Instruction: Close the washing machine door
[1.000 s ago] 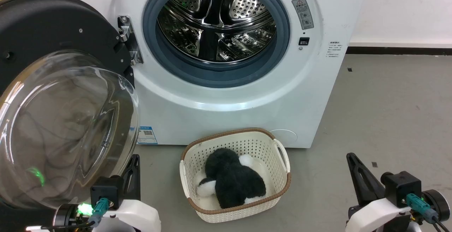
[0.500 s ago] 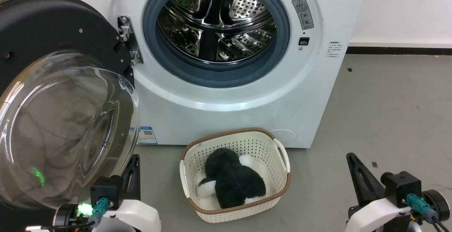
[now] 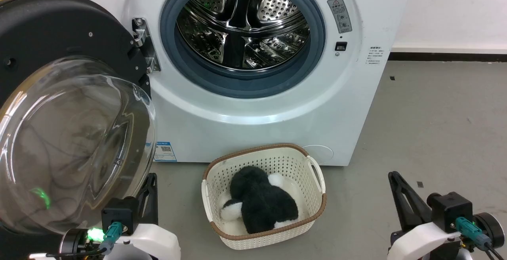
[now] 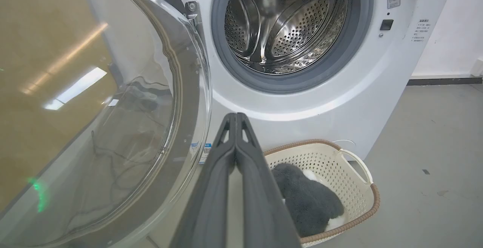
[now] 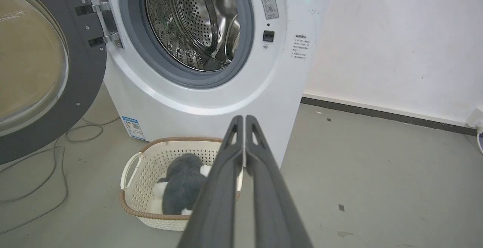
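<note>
**Washer** (image 3: 253, 125): white front-loader standing on the grey floor (image 3: 435, 113) against a white wall (image 3: 447, 6). The steel drum (image 3: 241, 26) is perforated, open to view and ringed by a grey gasket (image 3: 245, 88). A blue-white sticker (image 3: 165, 151) sits at the front's lower left corner in the head view.

**Door** (image 3: 59, 26): round and black, swung wide open on a metal hinge (image 3: 144, 46) at the left of the opening. Its inner face is toward the robot, and a clear glass bowl (image 3: 75, 145) bulges from its centre.

**Basket** (image 3: 277, 165): cream, perforated, brown-trimmed rim. It stands on the floor just in front of the washer, below the opening, and holds a black-and-white plush toy (image 3: 261, 204).

**Cable** (image 5: 45, 172): thin, lying loose on the floor beneath the open door.

**Left gripper** (image 4: 236, 116): fingers pressed together, holding nothing. It is low at the head view's lower left, just beside the bowl's lower edge; contact cannot be told.

**Right gripper** (image 5: 243, 117): fingers together, empty. It is at the lower right over bare floor, well apart from washer and door.
</note>
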